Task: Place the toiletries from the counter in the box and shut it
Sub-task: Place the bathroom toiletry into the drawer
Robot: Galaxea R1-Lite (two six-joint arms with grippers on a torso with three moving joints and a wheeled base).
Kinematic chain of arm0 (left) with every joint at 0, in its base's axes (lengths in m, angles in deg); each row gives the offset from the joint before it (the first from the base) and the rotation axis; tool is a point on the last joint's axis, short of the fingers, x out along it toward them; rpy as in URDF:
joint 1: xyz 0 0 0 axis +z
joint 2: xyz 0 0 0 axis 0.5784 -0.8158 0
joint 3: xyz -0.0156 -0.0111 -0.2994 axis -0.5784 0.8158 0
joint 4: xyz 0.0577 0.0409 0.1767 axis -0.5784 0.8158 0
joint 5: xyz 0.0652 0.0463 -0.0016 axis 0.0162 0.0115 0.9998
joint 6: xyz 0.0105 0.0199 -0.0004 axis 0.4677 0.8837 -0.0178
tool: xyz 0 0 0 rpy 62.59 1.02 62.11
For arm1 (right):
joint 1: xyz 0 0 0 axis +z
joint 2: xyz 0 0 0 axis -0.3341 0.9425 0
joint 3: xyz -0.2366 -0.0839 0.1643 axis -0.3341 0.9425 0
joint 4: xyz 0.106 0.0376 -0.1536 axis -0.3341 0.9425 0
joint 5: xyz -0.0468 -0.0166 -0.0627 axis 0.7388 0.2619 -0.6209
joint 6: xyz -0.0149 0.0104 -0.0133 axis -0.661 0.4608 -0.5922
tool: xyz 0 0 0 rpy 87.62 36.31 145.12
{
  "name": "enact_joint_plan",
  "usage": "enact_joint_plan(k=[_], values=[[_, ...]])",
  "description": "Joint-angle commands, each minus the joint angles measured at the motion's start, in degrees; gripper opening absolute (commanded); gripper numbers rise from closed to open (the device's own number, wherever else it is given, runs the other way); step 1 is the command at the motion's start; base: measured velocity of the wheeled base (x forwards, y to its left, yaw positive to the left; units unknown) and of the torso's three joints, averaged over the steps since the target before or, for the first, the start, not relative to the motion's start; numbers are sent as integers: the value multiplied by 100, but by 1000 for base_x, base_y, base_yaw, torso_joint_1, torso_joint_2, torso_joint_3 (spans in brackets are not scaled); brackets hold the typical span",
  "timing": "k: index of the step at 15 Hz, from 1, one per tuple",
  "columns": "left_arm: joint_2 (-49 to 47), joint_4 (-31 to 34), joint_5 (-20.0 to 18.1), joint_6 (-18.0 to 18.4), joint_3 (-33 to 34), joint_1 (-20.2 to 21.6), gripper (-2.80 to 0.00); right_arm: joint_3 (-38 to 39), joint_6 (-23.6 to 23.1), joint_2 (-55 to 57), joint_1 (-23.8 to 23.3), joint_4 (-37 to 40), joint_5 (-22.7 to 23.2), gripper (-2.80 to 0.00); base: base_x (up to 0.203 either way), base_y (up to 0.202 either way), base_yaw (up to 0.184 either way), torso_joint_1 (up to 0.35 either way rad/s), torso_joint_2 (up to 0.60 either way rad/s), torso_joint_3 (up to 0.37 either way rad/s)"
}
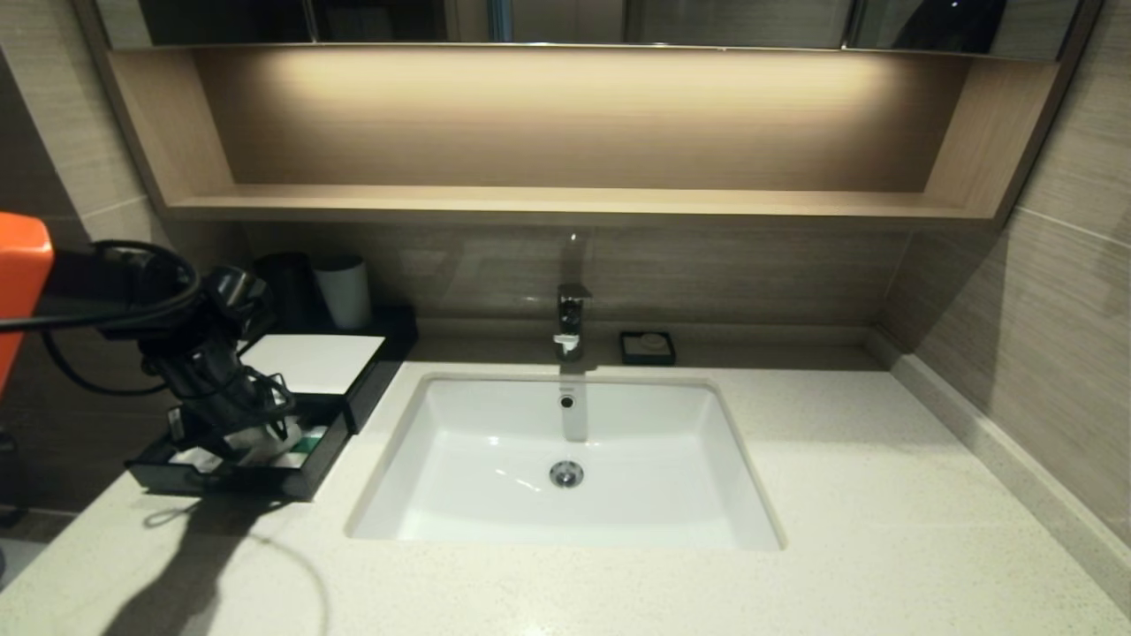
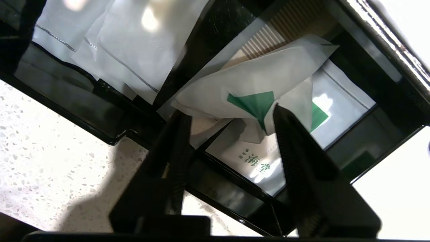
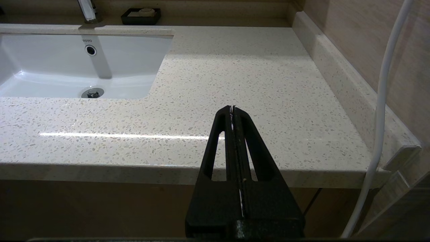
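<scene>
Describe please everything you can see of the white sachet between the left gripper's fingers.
The white sachet is a small, thin paper-like packet with a green label printed on it. It is crumpled and tilted, not lying flat. It sits in the open drawer of the black box, on top of other flat white packets. The left gripper stands open just over it, one fingertip at each side; whether the fingers touch it cannot be told.

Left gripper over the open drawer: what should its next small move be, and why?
Probably close the left gripper on the sachet in the drawer. Its fingers stand apart around the crumpled white sachet, which lies inside the drawer on other packets, so closing them should grip it. No toiletries show on the counter, and the drawer is pulled out, so closing it would follow.
</scene>
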Motion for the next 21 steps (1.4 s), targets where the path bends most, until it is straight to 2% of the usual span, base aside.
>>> enact_joint_plan(k=[1, 10, 11, 21], values=[[103, 25, 7, -52, -5, 3, 0, 9, 1, -9, 1, -2, 1, -280, 0, 0, 0, 0, 0, 0], [600, 34, 20, -93, -31, -6, 0, 0, 1, -9, 1, -2, 1, -280, 0, 0, 0, 0, 0, 0], [659, 34, 20, -92, -24, -7, -280, 0, 1, -9, 1, -2, 1, -280, 0, 0, 0, 0, 0, 0], [425, 9, 38, 341, -40, -292, -280, 9, -1, -2, 1, -2, 1, -280, 0, 0, 0, 0, 0, 0]])
